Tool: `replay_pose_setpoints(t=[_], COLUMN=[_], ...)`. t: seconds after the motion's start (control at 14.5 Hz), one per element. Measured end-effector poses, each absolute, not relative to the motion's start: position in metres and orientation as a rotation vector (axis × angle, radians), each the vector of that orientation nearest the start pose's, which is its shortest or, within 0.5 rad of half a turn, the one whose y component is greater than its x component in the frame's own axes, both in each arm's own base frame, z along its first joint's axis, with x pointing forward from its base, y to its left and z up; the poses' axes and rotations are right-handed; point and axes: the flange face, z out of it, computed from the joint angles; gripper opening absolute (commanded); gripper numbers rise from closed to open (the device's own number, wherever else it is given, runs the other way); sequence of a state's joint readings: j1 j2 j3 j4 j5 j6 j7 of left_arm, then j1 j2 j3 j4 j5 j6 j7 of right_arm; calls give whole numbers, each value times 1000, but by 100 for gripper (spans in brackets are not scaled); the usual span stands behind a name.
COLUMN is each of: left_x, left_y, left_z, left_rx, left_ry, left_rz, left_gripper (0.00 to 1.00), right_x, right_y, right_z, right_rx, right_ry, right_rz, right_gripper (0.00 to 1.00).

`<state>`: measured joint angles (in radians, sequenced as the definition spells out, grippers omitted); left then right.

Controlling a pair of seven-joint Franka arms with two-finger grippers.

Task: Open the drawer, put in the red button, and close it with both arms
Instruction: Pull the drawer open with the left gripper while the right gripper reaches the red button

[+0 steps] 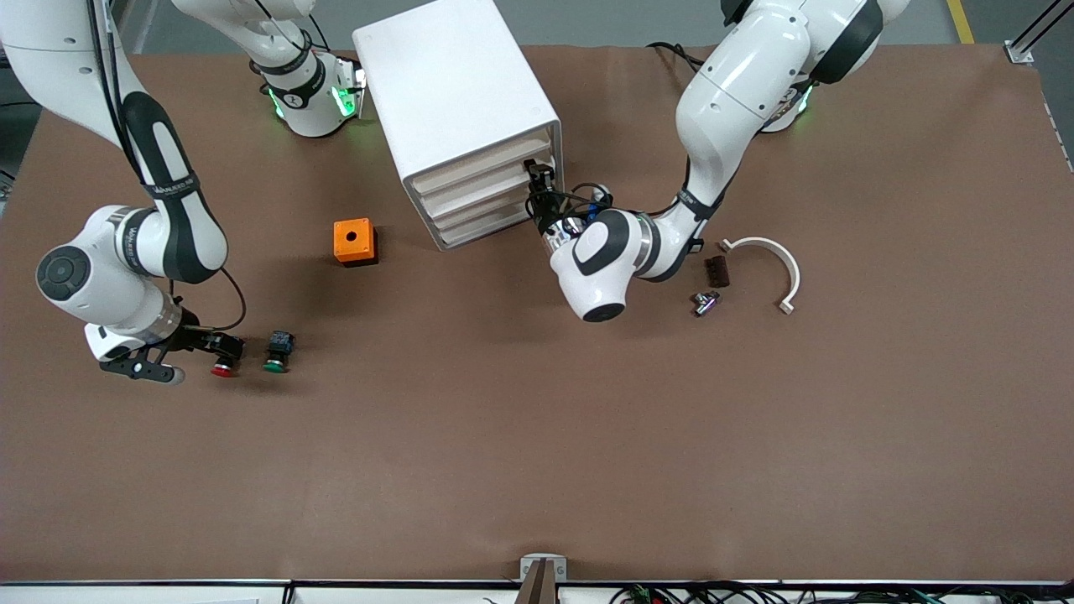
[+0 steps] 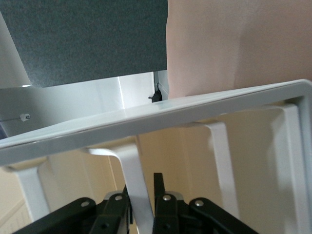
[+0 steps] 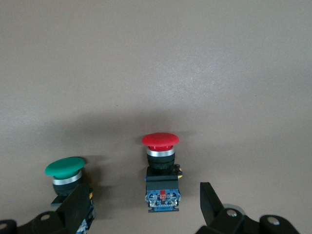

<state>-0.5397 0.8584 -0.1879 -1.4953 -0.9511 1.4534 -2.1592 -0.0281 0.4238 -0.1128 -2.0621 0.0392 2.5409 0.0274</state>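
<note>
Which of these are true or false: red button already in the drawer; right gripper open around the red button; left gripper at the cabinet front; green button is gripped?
1. The red button is in a drawer. False: it lies on the table.
2. The right gripper is open, fingers either side of the red button. False: it is open but still above the button.
3. The left gripper is at the cabinet front. True.
4. The green button is gripped. False: it lies free beside the red one.
</note>
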Motion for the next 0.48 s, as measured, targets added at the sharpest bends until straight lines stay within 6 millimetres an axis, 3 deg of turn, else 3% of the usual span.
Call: replay_pose_setpoints(t=[0.48], left_x=[488], left_y=[-430], left_z=[190], left_rx=[-1214], left_ry=[-1757], left_rz=[1521], left_gripper=[23], right_x=[576], right_y=[-100], right_z=[202], right_rx=[-3164], right_ry=[276], right_rz=[-104], right_gripper=[100])
